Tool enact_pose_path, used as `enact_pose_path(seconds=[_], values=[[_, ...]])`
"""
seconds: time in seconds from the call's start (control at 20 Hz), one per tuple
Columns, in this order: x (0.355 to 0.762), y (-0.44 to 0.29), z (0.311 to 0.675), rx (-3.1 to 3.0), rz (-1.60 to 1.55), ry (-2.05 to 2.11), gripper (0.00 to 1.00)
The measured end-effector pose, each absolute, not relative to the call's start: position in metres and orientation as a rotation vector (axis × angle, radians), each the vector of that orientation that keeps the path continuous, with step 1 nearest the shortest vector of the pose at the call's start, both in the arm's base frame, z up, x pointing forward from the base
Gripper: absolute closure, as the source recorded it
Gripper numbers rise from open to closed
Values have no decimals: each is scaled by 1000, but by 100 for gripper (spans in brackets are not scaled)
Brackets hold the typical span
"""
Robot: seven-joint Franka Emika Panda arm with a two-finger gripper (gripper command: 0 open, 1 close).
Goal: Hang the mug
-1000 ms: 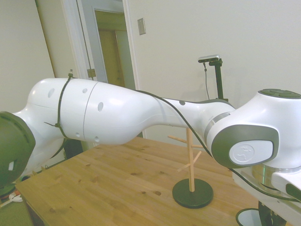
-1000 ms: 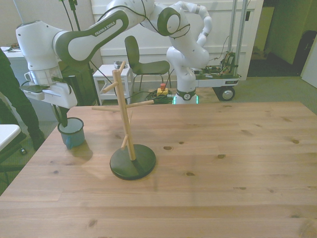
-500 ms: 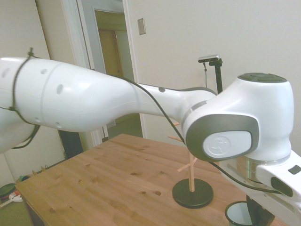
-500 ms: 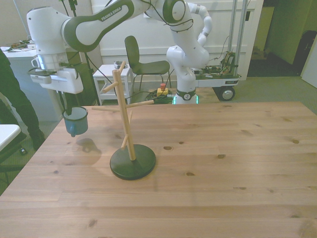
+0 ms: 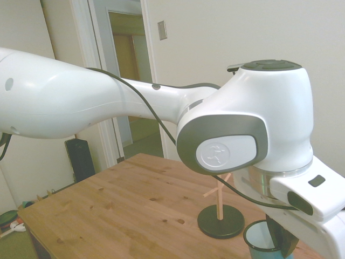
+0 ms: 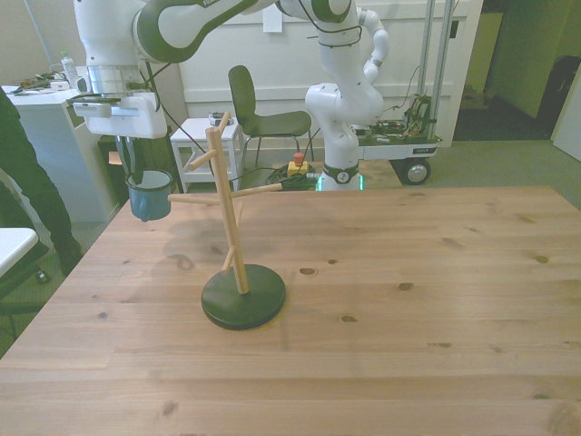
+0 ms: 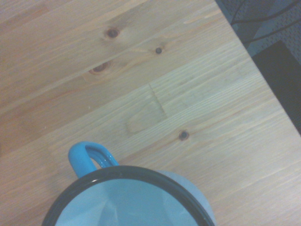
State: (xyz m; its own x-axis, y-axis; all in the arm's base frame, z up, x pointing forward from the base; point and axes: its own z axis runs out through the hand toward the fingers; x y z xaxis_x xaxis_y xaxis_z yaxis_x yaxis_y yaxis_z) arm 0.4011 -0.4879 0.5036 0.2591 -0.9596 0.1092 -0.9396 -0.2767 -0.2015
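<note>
The fingers (image 6: 138, 170) grip the rim of the glossy light-blue enamel mug (image 6: 151, 195), dark-rimmed, loop-handled, held above the knotty pine tabletop (image 6: 381, 300), at 10 o'clock from the wooden peg tree (image 6: 231, 227) on its round black base.

**Materials and finishes**

The mug (image 7: 141, 197) is seen as smooth, glossy light-blue enamel, with a pale inside and a dark rim. The table (image 6: 408, 309) is made of pale, knotted wood with visible grain and a low sheen. The peg tree (image 6: 227, 195) is formed of light bare wood, set on a matt black base (image 6: 243, 297). The arm (image 5: 108, 108) is cased in glossy white plastic with grey panels
</note>
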Motion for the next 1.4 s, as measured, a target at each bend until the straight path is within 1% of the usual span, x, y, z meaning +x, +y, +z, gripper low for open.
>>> enact_pose_path(seconds=[0.3, 0.55, 0.8, 1.1, 1.4], values=[[412, -481, 529, -2438, -382, 1795, 100], [413, -477, 560, -2443, -435, 1772, 100], [443, -459, 584, -2489, -463, 1701, 100], [480, -434, 593, -2524, -473, 1642, 100], [497, -415, 597, -2535, -474, 1618, 100]])
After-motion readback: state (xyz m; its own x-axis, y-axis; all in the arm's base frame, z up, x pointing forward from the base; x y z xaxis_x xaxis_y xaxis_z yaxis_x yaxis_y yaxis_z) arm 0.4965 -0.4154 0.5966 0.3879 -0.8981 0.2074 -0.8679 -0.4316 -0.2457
